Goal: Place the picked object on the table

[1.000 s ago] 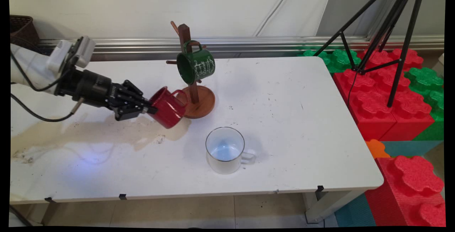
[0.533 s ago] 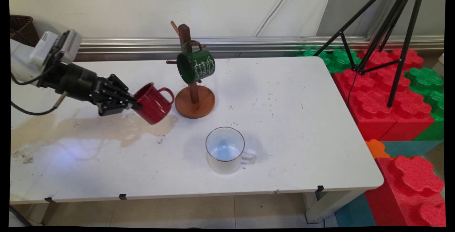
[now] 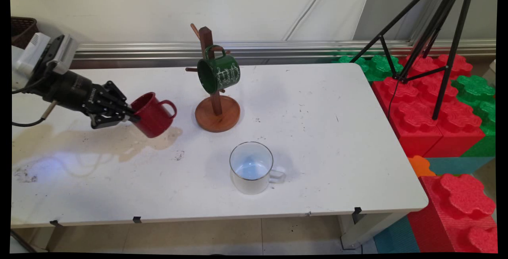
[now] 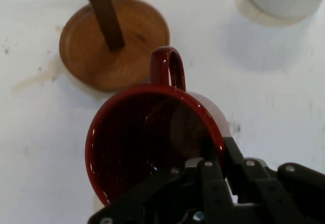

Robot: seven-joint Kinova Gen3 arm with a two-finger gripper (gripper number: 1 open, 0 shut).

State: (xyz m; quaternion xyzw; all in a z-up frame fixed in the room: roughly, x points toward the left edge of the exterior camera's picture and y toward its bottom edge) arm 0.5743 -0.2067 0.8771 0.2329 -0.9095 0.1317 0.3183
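My gripper (image 3: 133, 117) is shut on the rim of a red mug (image 3: 152, 115) and holds it tilted above the table's left half, its handle (image 3: 170, 108) pointing toward the wooden mug tree (image 3: 216, 110). In the hand view the red mug (image 4: 147, 142) fills the middle, mouth toward the camera, one finger inside the rim and one outside (image 4: 231, 155). A green mug (image 3: 219, 72) hangs on the tree's peg. A white mug (image 3: 251, 167) stands upright nearer the front.
The brownish shadow of the arm and mug spreads over the table's left part under the held mug. Red and green foam blocks (image 3: 432, 104) and a black tripod (image 3: 428, 33) stand off the table's right end. A dark basket (image 3: 24, 27) sits at the far left.
The gripper has carried the red mug leftward, away from the mug tree's base. The green and white mugs have stayed put.
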